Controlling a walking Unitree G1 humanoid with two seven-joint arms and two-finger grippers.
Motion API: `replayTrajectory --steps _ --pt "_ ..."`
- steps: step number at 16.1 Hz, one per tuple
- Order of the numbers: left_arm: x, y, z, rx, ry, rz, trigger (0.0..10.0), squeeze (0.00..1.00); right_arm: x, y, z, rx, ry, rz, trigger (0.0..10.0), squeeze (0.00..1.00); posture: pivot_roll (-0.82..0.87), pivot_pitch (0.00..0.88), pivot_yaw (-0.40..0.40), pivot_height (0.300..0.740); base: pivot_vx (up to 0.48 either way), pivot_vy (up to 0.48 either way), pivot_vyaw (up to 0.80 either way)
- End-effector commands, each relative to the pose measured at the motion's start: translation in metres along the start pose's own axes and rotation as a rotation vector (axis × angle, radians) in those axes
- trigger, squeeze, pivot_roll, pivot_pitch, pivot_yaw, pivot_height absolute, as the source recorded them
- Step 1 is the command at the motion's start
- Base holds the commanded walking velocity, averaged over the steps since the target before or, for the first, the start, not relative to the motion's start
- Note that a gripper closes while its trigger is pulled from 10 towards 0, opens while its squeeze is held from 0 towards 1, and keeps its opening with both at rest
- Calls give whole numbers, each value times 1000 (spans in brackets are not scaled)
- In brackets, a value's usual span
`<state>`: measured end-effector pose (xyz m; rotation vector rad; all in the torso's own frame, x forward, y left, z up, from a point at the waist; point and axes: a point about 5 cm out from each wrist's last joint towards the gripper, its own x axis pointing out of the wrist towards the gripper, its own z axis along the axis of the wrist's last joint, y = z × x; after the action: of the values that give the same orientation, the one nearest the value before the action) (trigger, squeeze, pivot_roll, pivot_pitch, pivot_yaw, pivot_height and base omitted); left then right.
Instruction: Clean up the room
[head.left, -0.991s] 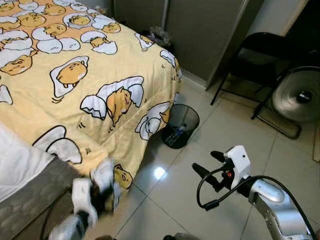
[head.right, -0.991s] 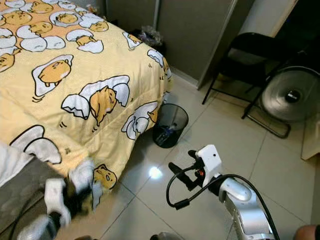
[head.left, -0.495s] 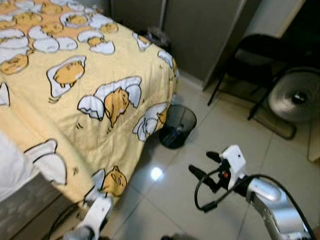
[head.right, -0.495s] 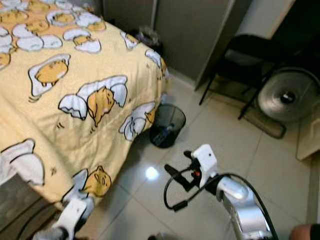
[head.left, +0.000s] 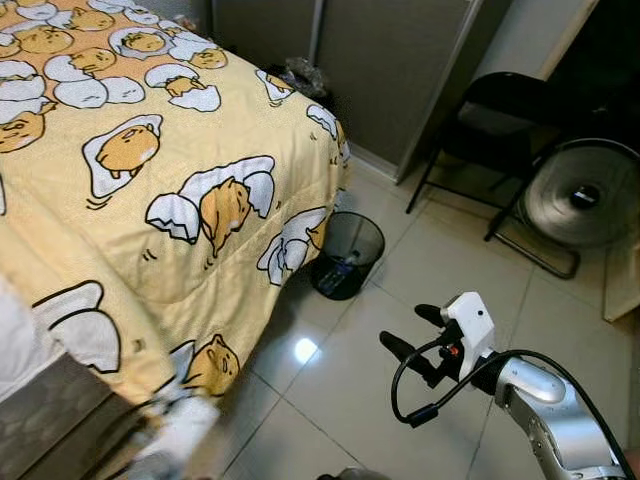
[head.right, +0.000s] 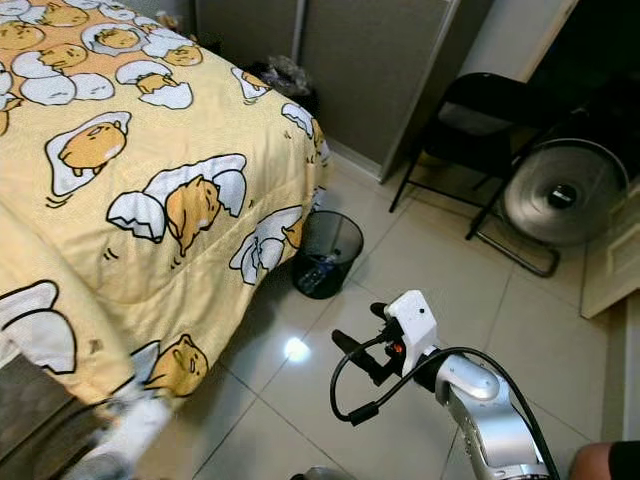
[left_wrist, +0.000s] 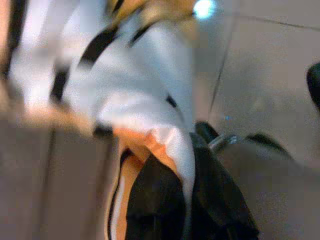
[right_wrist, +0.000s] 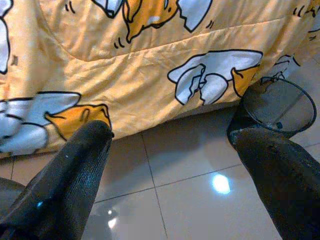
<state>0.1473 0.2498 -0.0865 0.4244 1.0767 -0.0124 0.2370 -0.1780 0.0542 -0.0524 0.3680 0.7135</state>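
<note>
A: Where is the right end effector (head.left: 418, 331)?

B: Over the bare floor tiles (head.left: 450, 250) off the bed's foot corner, its two black fingers (right_wrist: 75, 175) spread wide and gripping nothing.

A: And the left end effector (left_wrist: 185, 200)?

B: Low at the foot edge of the bed (head.left: 60, 400). In its wrist view, the hem of the yellow duvet (head.left: 150, 180) lies pinched between its dark fingers (left_wrist: 155, 200). From the head it is just a white blur.

A: Any containers?

B: One black mesh wastebasket (head.left: 347, 254), on the floor tight against the bed's foot corner. Something small and bluish lies at its bottom; I cannot tell what.

A: What else, counted?

B: One black folding chair (head.left: 490, 125) by the grey wardrobe doors (head.left: 400, 60), one round fan (head.left: 584, 193) beside it, cut off at the frame edge. A crinkled dark bag (head.left: 297, 73) sits half hidden behind the bed's far corner.
</note>
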Motion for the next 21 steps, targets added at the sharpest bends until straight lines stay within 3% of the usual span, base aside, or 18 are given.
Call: replayTrajectory --steps 1,2,4,5,7,8,9,10,11,12,14,17,18,19,20,21 --pt "-3 -3 -20 -132 68 -16 10000 1000 -4 -3 2 -15 8 -17 10000 16 -120 62 -154 736 0 0 0" --pt "-5 7 -28 -218 90 9 10000 1000 -4 -3 1 -13 8 -18 10000 16 -122 63 -152 736 0 0 0" --pt "-9 16 -44 -257 151 37 10000 1000 -5 -1 0 -9 10 -19 10000 12 -120 63 -151 736 0 0 0" --pt "-16 24 -66 -280 233 55 10000 1000 -5 1 -3 -2 14 -17 10000 16 -114 65 -145 736 0 0 0" --pt "-22 24 -83 -317 295 40 10000 1000 -3 3 -4 4 17 -13 10000 16 -111 66 -142 736 0 0 0" --pt "-25 20 -92 -399 316 13 10000 1000 -2 4 -6 8 18 -10 10000 16 -107 67 -139 736 0 0 0" --pt "-27 19 -95 -447 315 -1 10000 1000 -2 4 -6 9 17 -11 10000 16 -101 63 -135 736 0 0 0" --pt "-26 26 -90 -517 248 4 10000 1000 -1 -1 -2 10 -12 -58 10000 16 -90 56 -130 736 0 0 0" --pt "-25 30 -87 -535 219 10 10000 1000 -1 -4 0 10 -27 -81 10000 16 -86 54 -129 736 0 0 0" --pt "-20 51 -58 -587 14 37 10000 1000 1 -16 11 38 -116 -217 10000 16 -49 36 -127 736 0 0 0" --pt "-16 61 -30 -647 -157 69 10000 1000 4 -18 20 62 -183 -282 10000 16 -30 19 -123 736 0 0 0" --pt "-10 59 36 -642 -432 85 10000 1000 29 6 26 118 -219 -135 10000 24 10 0 -102 736 0 0 0" --pt "-16 61 72 -600 -583 98 10000 1000 38 13 27 127 -211 -64 10000 27 24 0 -96 736 0 0 0" --pt "-32 59 107 -579 -731 102 10000 1000 47 20 28 137 -200 10 10000 20 50 0 -92 736 0 0 0" --pt "-70 49 152 -567 -941 83 10000 1000 59 27 31 140 -179 118 10000 20 81 0 -101 736 0 0 0" --pt "-85 45 167 -540 -1016 57 10000 1000 65 31 33 131 -169 161 10000 24 108 0 -107 736 0 0 0"
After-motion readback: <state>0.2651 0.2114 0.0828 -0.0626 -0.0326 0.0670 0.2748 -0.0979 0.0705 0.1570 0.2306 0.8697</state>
